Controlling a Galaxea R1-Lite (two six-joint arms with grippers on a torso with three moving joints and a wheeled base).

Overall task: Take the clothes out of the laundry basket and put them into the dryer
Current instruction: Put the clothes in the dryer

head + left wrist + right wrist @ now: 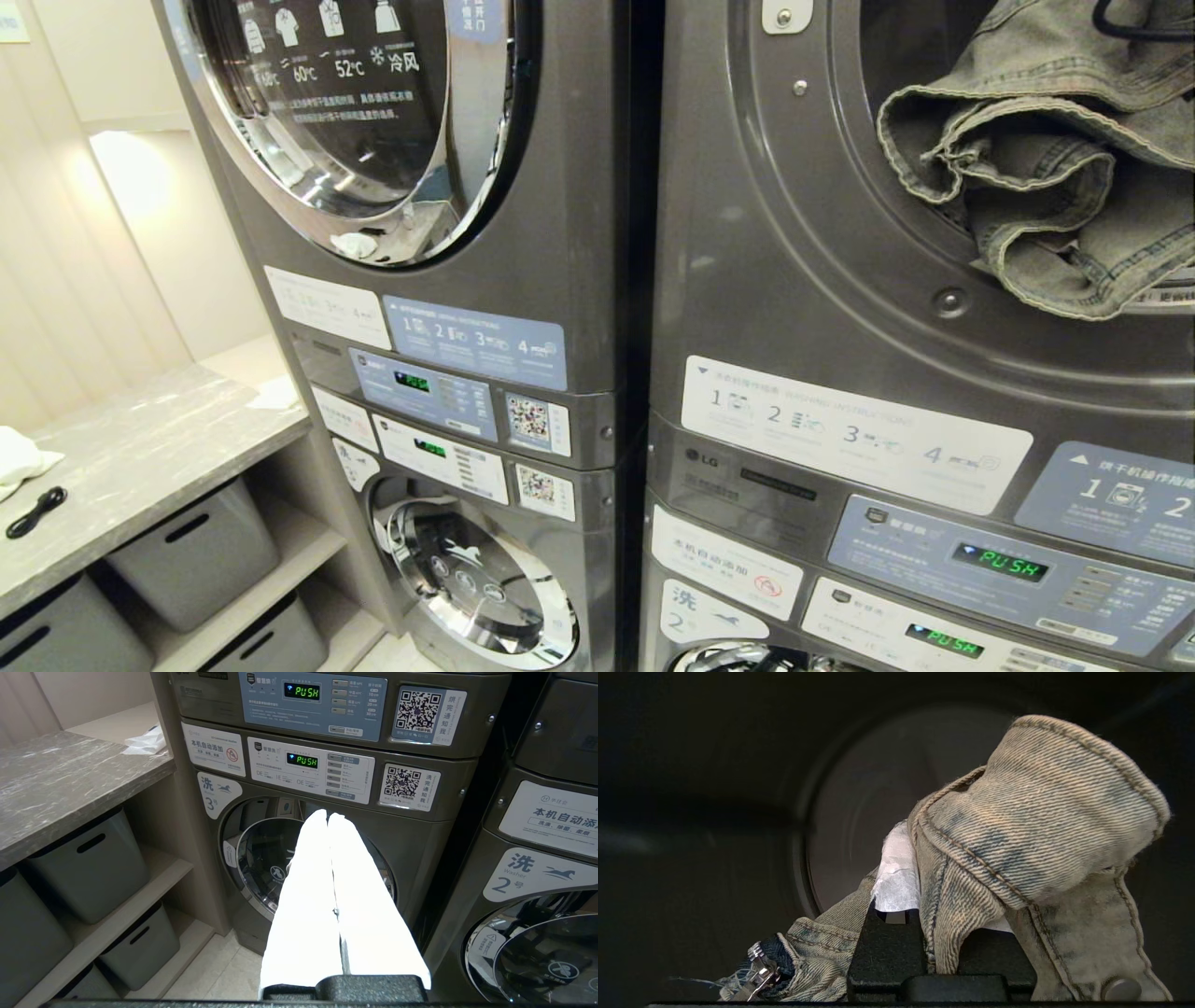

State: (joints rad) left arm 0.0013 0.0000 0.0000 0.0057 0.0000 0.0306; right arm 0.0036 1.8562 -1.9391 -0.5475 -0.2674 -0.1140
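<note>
The right hand is inside the dark drum of the dryer, up on the right side of the wall of machines. Its fingers are pressed together on a pair of faded jeans. The jeans are bunched over the hand, so only a bit of one white finger peeks out. From the head view, most of the jeans hang in a crumpled heap over the lower edge of the round dryer opening, partly in and partly out. The zip of the jeans dangles near the hand.

The left hand is held low, in front of a washer with a round glass door. Its two white fingers are closed flat against each other with nothing between them.

To the left stands a grey stone worktop. A black cord lies on it, beside something white that may be a cloth, though it is cut off at the edge. Grey bins sit on shelves under the worktop. Green letters glow on the panel below the dryer.
</note>
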